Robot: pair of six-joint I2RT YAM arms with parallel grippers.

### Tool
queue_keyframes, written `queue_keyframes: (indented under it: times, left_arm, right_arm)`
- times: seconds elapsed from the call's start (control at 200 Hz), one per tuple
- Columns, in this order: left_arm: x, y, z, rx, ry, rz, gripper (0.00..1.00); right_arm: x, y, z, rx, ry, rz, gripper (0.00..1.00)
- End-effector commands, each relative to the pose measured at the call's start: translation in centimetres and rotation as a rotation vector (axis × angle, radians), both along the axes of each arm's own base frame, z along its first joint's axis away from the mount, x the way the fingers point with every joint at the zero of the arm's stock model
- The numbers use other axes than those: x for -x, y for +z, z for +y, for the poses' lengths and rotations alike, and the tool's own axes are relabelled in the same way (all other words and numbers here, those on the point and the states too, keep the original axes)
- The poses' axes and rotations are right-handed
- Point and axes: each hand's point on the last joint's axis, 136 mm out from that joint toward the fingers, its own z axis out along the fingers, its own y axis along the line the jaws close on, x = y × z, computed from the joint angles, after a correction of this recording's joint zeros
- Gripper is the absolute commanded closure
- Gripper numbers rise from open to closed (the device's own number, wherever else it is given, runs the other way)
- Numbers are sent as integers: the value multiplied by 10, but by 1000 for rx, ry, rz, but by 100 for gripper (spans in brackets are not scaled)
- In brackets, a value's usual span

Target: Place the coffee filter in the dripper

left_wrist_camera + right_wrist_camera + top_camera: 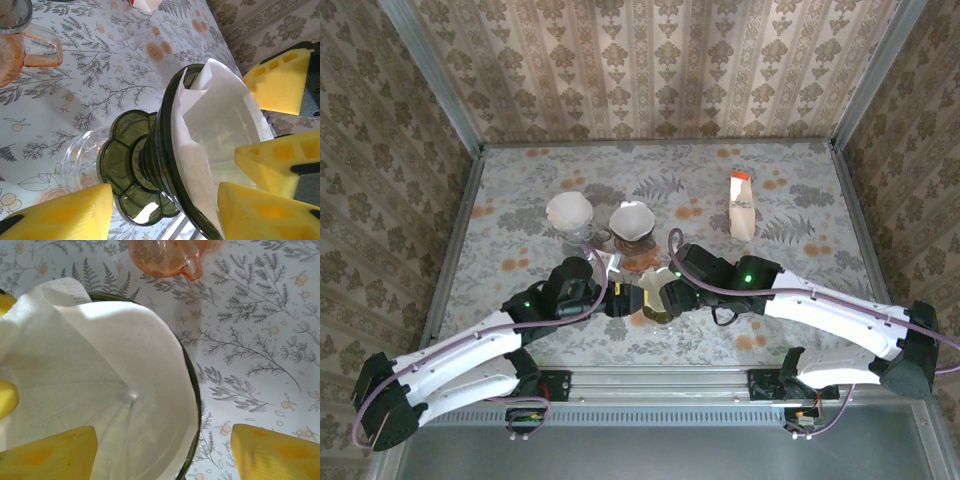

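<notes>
Left wrist view: at the bottom of the frame the left tool (165,197) is straddling a dark green glass dripper (145,165). One yellow finger (60,215) is sitting at lower left by the dripper's scalloped base, and the other is sitting at lower right against its paper-lined mouth. Whether the pads are pressing on the glass cannot be told. The white coffee filter (220,120) is lying inside the dripper's cone, its edge poking up past the rim at the top. The dripper is resting on a clear glass vessel (80,150), which is standing on the floral worktop (115,75). At the right edge the right tool (245,117) is hovering with its yellow fingers at the filter's mouth. Farther off, at upper left, a pink glass jug (25,45) is standing.

Right wrist view: the right tool is hanging released, jaws spread wide. One finger is sitting at lower left over the filter's inside. The other is sitting at lower right outside the rim, apart from the glass. The filter is lining the cone down to its centre, and the jug's handle is showing at top centre.

Top external view: both arms are meeting at centre frame over the dripper. Beyond them a smooth white cone (570,212) and a ruffled white cone (633,220) are standing side by side. At upper right a carton (742,205) is standing alone.
</notes>
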Motion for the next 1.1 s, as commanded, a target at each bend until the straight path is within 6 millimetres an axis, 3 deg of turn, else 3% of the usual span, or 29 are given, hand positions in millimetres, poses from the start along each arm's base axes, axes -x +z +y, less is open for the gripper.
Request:
queue_keyframes:
  times: [0.0,0.18,0.42,0.63,0.88,1.095]
  left_arm:
    - [-1,-4,-1,1,4,5,41]
    - [-1,-4,-1,0,4,6,41]
    - [-1,-4,-1,4,5,6,42]
    - [0,-4,-2,3,3,9,42]
    - [-1,-3,-2,7,4,9,42]
    - [-1,-3,-4,5,-3,10,42]
  right_arm:
    - [2,-1,5,1,28,5,27]
    - [-4,17,14,-40,40,-34,27]
    - [7,3,19,-33,85,12,28]
    - [17,4,23,-57,136,24,29]
    - [-8,18,16,13,61,-56,26]
    - [-23,2,14,59,7,-7,27]
